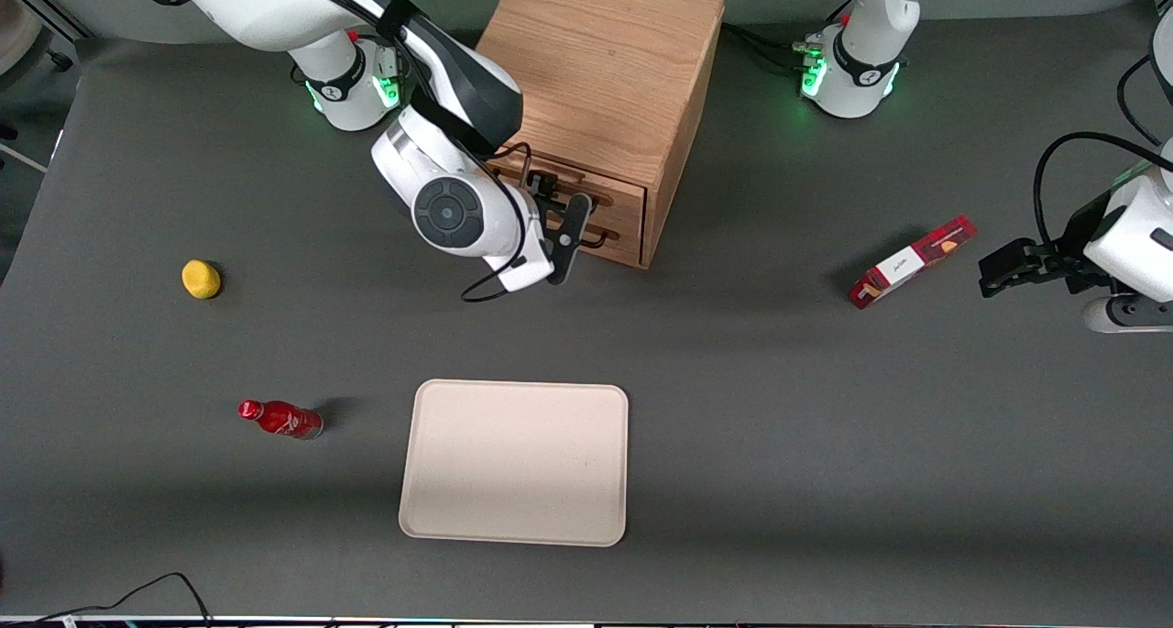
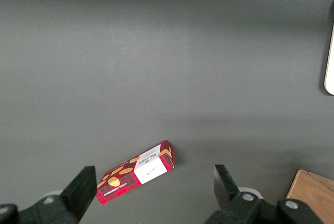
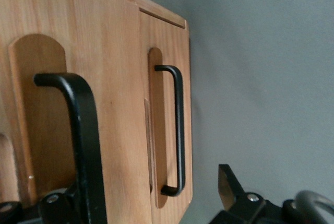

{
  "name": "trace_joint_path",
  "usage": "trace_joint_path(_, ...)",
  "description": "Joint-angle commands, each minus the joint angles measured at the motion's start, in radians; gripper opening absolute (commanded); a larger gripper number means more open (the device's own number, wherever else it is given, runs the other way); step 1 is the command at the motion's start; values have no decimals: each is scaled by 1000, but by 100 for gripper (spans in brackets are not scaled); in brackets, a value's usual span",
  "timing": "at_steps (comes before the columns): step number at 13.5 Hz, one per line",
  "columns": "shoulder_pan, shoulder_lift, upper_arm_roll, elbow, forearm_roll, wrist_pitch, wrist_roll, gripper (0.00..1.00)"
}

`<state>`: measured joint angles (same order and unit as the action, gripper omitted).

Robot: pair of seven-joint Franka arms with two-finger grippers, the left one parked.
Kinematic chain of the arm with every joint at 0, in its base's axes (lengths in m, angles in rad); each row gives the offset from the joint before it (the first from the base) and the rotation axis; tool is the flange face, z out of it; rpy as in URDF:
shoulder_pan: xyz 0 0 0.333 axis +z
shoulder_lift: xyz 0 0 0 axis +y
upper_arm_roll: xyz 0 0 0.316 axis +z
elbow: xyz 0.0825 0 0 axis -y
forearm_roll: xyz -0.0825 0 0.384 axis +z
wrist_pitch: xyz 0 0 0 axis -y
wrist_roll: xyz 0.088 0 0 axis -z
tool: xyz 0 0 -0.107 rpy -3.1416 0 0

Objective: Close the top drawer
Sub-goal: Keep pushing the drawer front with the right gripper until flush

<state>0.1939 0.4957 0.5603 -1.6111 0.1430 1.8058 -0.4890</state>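
Note:
The wooden cabinet stands at the back middle of the table, its drawer fronts facing the front camera. The top drawer is the upper light-oak front with a black wire handle. In the right wrist view the top drawer stands slightly forward of the lower drawer. Its handle is close to the camera. The lower handle is farther off. My gripper is right in front of the drawer fronts. It is open and empty, its fingers in front of the front panels.
A beige tray lies nearer the front camera. A red bottle and a yellow fruit lie toward the working arm's end. A red box lies toward the parked arm's end and also shows in the left wrist view.

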Motion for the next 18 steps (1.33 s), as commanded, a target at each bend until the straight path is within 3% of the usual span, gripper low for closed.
trace_joint_path(1,-11,-54,24,-76,17,27,38,100)
trace_joint_path(6,-21,-88,59,-96,23,35,61,100)
trace_joint_path(8,-22,-109,59,-92,75,32,59,100)
trace_joint_path(14,-37,-132,62,-30,116,-38,60,100)
trace_joint_path(18,-42,-128,61,-21,116,-45,58,100)
